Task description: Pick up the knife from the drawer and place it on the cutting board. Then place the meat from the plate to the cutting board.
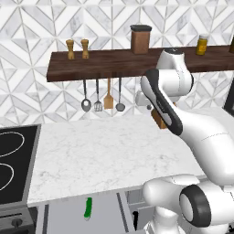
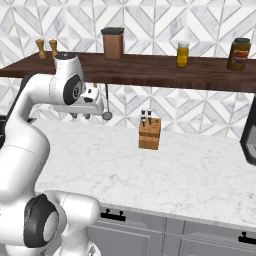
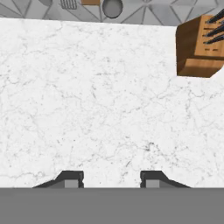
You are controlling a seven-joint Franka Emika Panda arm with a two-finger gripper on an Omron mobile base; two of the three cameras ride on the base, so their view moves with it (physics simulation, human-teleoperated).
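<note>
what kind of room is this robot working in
A kitchen, rendered rather than real. A marble counter runs beside a black stovetop, cooking utensils hang under a dark wooden shelf holding jars, and a knife block stands on the counter.

The knife (image 1: 88, 208) lies in the open drawer (image 1: 64, 219), below the front edge of the counter (image 1: 105, 151). A stove (image 1: 11, 160) adjoins the counter on its left. A knife block (image 2: 149, 133) stands on the counter toward the back, near the wall. Above it a shelf (image 2: 150, 70) runs along the wall, bearing two small shakers (image 1: 77, 49) at its left, a canister (image 2: 113, 43) further right, and two jars (image 2: 210, 54) beyond. Utensils (image 1: 103, 98) hang under the shelf
</note>
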